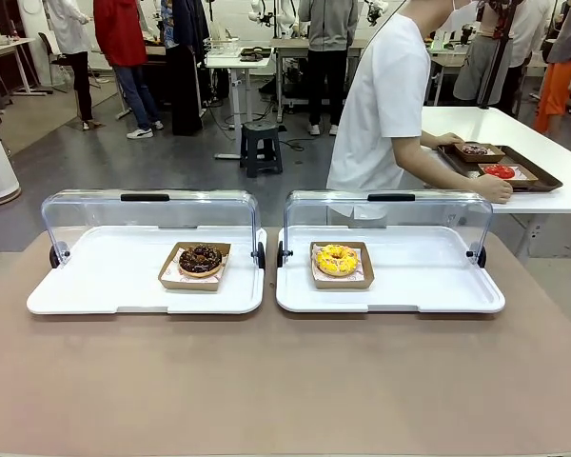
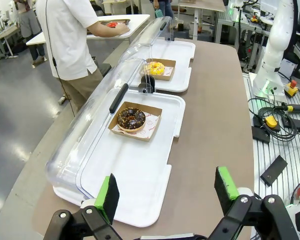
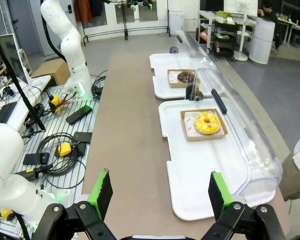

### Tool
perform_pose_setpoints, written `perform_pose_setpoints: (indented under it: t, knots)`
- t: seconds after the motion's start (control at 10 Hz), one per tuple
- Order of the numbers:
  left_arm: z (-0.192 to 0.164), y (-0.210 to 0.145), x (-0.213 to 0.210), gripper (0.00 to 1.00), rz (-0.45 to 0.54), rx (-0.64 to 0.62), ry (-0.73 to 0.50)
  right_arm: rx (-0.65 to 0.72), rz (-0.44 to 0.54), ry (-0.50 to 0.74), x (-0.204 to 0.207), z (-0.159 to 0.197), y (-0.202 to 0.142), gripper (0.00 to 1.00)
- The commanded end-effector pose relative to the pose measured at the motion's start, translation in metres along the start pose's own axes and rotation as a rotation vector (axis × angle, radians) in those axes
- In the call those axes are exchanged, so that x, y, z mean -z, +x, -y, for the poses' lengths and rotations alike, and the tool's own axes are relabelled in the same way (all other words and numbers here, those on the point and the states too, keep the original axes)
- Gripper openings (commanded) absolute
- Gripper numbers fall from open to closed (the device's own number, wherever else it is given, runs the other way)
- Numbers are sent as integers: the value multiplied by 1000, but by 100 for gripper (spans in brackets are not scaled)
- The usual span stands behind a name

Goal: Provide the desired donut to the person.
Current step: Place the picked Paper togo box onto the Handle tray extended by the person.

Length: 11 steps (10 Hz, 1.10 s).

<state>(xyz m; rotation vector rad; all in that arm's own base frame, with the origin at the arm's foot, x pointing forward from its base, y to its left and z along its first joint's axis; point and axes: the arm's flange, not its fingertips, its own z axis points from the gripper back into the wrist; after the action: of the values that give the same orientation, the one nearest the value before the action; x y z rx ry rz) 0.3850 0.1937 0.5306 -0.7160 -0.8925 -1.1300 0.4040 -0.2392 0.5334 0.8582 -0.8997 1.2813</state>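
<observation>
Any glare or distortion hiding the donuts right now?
Front view: sharp and evenly lit, chocolate donut and yellow donut clear, only faint reflections on the raised lids. Left wrist view: wide-angle bending at the edges, light glare along the lid. Right wrist view: the same curvature, both donuts still readable.

Front camera faces across the counter (image 1: 285,381) at mid-distance; both wrist cameras look down from opposite ends, sharing both trays (image 2: 140,190).

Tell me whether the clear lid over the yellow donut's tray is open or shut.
Open. The clear lid is swung up behind the white tray, leaving the yellow donut uncovered in its cardboard box.
</observation>
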Motion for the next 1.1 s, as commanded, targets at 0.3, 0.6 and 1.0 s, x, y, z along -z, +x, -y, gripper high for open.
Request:
perform_pose_setpoints:
  t: [0.3, 0.6, 1.0]
  knots:
    - [1, 1, -1, 100, 2, -5, 1, -3, 3, 2, 1, 0, 0, 100]
    - [1, 1, -1, 100, 2, -5, 1, -3, 3, 2, 1, 0, 0, 100]
    - [1, 1, -1, 100, 2, -5, 1, -3, 3, 2, 1, 0, 0, 100]
